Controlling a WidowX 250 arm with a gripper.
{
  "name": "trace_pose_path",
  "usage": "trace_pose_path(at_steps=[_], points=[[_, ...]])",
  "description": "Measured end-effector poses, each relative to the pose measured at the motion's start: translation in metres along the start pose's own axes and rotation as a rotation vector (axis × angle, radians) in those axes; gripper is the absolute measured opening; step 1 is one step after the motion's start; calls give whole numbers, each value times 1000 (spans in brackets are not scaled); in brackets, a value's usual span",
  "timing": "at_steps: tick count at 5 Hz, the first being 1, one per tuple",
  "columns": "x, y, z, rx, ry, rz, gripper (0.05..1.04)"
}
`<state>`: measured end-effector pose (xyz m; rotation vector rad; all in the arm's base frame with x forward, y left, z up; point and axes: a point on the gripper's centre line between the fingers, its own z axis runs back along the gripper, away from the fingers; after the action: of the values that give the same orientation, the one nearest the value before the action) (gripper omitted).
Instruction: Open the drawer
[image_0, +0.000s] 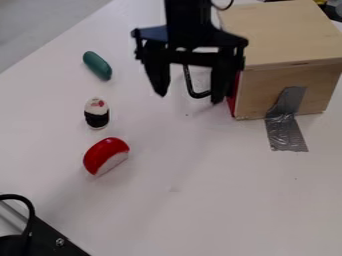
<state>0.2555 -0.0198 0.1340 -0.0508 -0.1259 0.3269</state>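
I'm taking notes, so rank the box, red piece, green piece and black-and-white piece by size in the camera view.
1. Box
2. Red piece
3. Green piece and black-and-white piece: too alike to rank

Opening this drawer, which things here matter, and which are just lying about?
For the job:
- gripper
- black curved handle
- wooden box with its red front
- silver tape stuck to the box

Just lying about:
- green oblong piece
- black-and-white piece
- red-and-white piece
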Motion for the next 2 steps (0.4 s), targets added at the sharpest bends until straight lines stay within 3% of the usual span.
trace_pose_path(at_steps=[2], points=[[48,2,-3,-5,-18,114,1001]])
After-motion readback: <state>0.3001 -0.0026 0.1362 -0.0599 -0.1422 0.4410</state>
